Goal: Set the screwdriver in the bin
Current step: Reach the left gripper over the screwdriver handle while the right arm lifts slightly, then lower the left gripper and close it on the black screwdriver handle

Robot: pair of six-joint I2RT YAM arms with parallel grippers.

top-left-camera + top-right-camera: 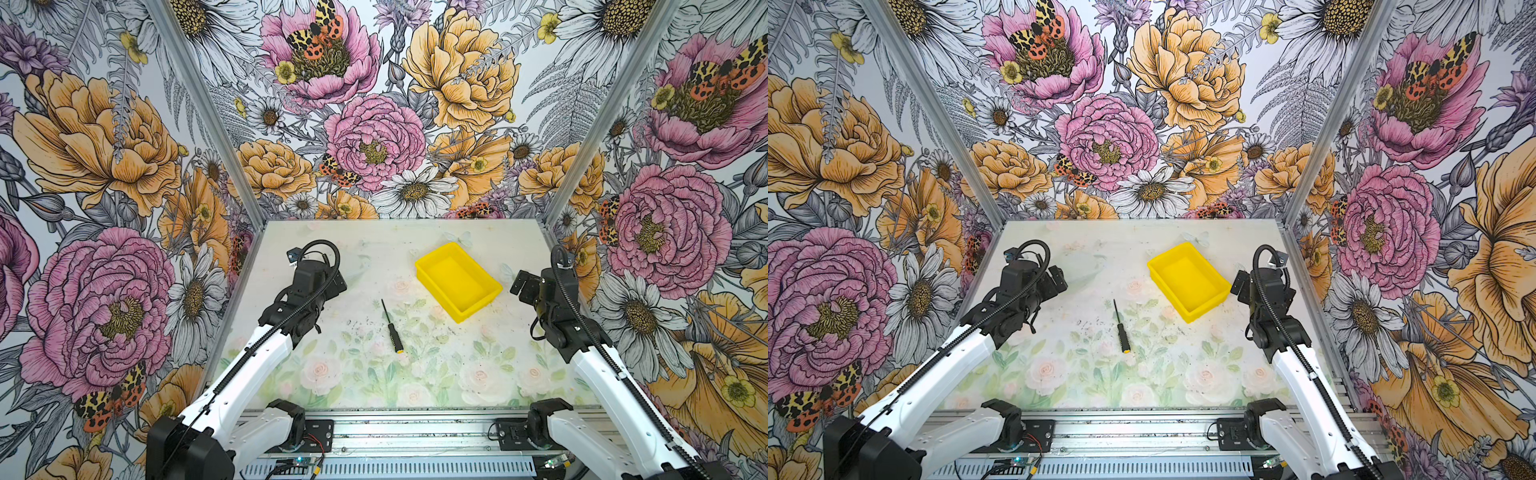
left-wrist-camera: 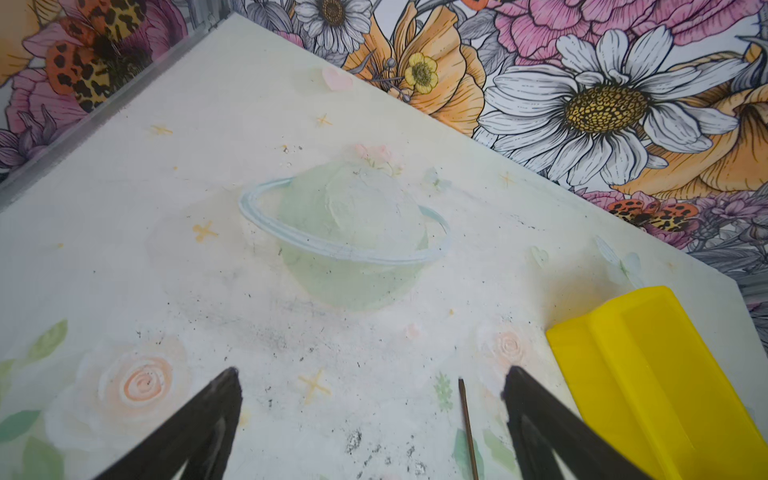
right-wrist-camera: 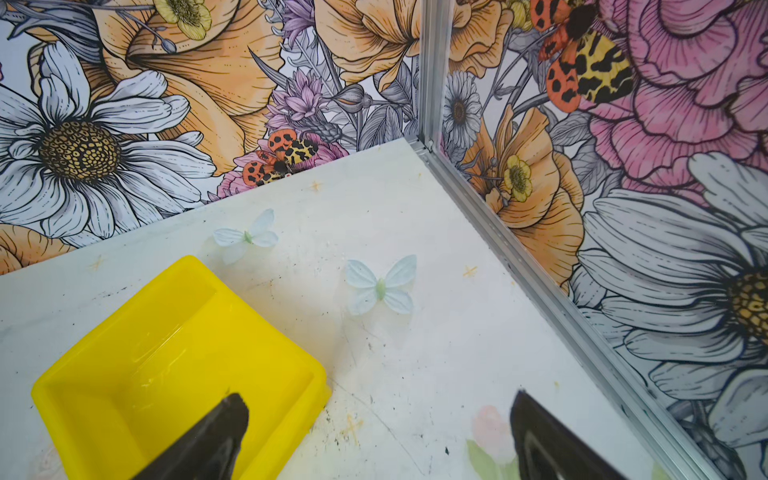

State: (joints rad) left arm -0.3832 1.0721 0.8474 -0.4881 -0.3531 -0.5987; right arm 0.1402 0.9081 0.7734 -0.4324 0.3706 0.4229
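Both top views show screwdriver (image 1: 392, 330) on table (image 1: 457, 374), near bin (image 1: 482, 301).

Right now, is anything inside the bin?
Nothing shows inside the bin: bare yellow floor. The screwdriver lies on the table outside. In the right wrist view, a finger covers part of the floor.

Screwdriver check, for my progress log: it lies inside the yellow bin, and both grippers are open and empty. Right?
Not quite. In both top views the screwdriver lies on the table, apart from the bin. The left gripper and right gripper are open and empty, as you said.
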